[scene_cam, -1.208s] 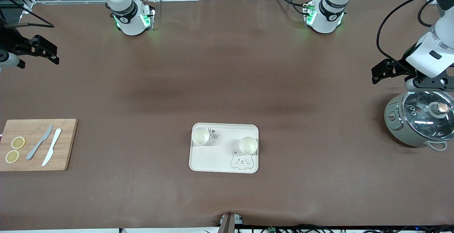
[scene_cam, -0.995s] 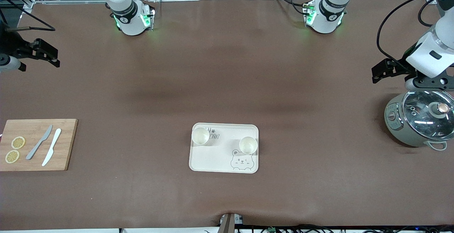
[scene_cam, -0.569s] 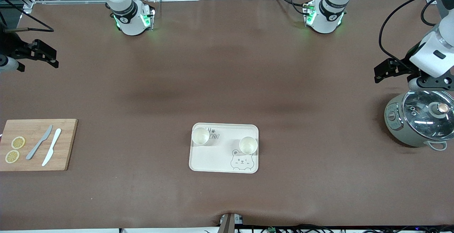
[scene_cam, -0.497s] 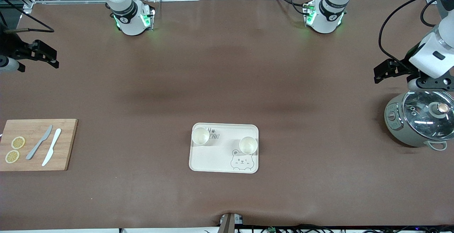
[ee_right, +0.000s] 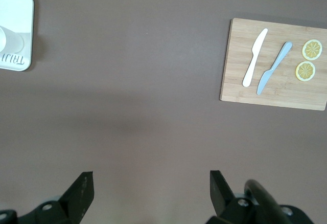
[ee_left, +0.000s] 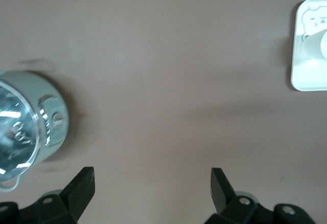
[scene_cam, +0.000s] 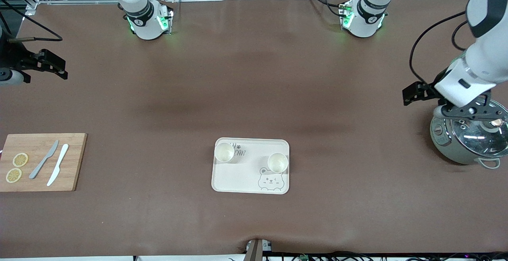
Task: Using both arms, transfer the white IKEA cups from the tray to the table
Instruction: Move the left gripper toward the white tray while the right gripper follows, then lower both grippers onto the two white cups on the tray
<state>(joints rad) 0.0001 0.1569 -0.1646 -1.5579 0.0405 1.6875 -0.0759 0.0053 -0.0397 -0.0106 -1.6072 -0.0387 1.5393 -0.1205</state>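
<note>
Two white cups (scene_cam: 224, 152) (scene_cam: 277, 162) stand upright on the bear-printed tray (scene_cam: 242, 177).

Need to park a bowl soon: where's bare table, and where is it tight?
Bare: between cutting board and tray, between tray and cooker, and from the tray to the arm bases. Tight: tray holds two cups; left gripper hangs by the cooker.
</note>
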